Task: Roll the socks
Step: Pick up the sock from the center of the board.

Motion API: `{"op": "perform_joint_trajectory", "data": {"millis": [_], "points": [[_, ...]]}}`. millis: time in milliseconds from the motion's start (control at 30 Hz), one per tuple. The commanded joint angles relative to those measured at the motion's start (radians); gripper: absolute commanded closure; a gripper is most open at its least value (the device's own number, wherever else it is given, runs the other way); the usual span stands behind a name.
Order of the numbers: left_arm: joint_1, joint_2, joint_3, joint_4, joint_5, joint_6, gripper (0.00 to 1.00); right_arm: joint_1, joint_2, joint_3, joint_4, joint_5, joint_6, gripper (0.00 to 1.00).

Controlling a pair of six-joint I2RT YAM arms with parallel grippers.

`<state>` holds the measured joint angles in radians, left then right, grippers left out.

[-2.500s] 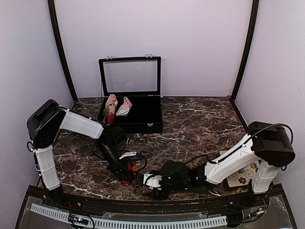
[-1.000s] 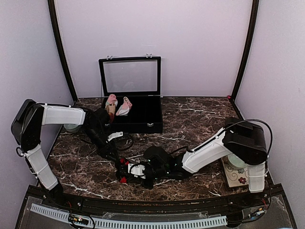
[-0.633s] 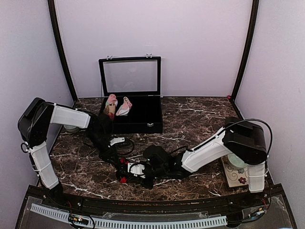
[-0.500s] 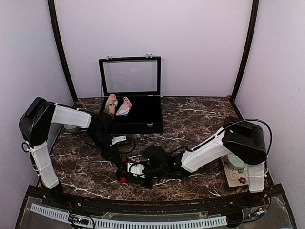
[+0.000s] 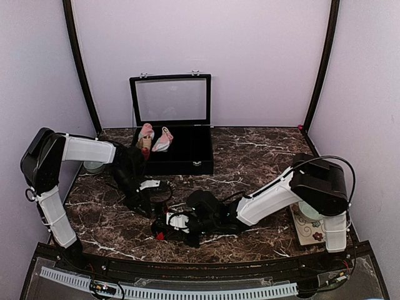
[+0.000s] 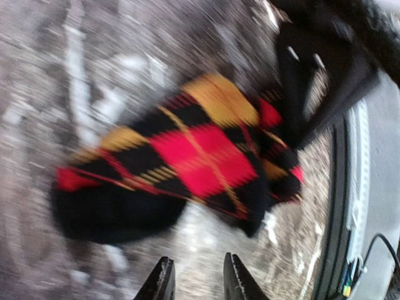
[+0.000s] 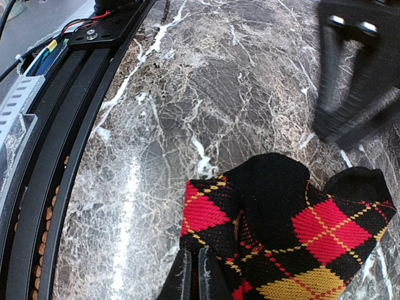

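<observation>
I am working low over the marbled desk, toward its near edge. My right tool is pinching the rim of the black argyle sock, which is lying there. My left tool is hovering beside it, slightly apart and empty. The knit is looking soft, light and floppy, so I am judging a narrow end best to grip.

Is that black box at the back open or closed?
Open. The black case has its glass lid standing upright behind it, and the inside of the case shows.

Black argyle sock, red and yellow diamonds; white-veined dark table
</observation>
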<state>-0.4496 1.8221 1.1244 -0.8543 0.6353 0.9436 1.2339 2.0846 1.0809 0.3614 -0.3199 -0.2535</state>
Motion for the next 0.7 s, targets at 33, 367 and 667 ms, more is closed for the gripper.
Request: {"op": "perform_joint_trajectory", "data": {"millis": [33, 367, 667], "points": [[0.0, -0.09, -0.081, -0.038, -0.008, 0.11, 0.69, 0.002, 0.106, -0.049, -0.285, 0.025, 0.023, 0.97], [-0.112, -0.118, -0.124, 0.03, 0.034, 0.066, 0.47, 0.002, 0.102, -0.057, -0.299, 0.026, 0.038, 0.98], [-0.152, -0.097, -0.155, 0.164, 0.014, -0.032, 0.68, 0.002, 0.107, -0.061, -0.303, 0.019, 0.057, 1.0]]}}
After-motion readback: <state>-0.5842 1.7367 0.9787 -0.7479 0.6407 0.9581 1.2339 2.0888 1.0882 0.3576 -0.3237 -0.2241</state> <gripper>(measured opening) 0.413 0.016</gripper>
